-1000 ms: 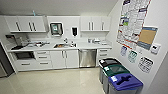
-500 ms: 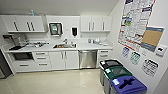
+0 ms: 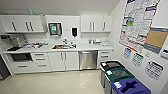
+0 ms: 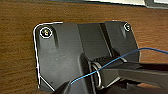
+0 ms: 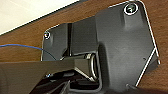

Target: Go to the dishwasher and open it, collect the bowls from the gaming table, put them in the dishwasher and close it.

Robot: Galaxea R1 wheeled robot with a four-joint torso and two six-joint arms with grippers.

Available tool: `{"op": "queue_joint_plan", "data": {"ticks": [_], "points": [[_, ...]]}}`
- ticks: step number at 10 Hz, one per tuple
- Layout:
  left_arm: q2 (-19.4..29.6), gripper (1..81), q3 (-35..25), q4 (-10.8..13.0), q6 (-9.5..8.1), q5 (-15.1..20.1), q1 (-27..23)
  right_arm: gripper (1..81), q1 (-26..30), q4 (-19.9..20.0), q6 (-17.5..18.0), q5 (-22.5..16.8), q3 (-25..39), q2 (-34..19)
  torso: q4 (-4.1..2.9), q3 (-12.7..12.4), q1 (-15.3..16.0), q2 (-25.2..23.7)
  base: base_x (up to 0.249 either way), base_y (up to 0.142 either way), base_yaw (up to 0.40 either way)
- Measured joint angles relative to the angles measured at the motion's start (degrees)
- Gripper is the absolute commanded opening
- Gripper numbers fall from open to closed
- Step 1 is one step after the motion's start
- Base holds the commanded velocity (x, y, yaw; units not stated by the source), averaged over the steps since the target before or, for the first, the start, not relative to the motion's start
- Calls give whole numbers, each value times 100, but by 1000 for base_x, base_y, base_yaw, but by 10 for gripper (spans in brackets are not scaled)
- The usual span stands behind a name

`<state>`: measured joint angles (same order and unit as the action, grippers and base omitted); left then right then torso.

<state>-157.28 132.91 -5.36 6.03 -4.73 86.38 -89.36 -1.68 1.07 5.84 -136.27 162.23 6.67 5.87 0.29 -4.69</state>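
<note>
Bare floor point(image 3: 55, 82) runs to the closed dishwasher point(image 3: 87, 60) at 12 o'clock, bins point(image 3: 117, 77) at 3; hand states: cannot tell.

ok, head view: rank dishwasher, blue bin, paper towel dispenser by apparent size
1. Blue bin, though cut off by the frame and nearest the camera, so unsure against the next.
2. Dishwasher.
3. Paper towel dispenser.
</note>
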Motion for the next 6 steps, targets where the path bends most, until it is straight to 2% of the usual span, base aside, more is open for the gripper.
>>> {"op": "queue_joint_plan", "data": {"ticks": [6], "points": [[1, 811, 0, 0, 0, 0, 2, 811, 0, 0, 0, 0, 2, 15, 0, 0, -2, 0, 105, 0, 0]]}}
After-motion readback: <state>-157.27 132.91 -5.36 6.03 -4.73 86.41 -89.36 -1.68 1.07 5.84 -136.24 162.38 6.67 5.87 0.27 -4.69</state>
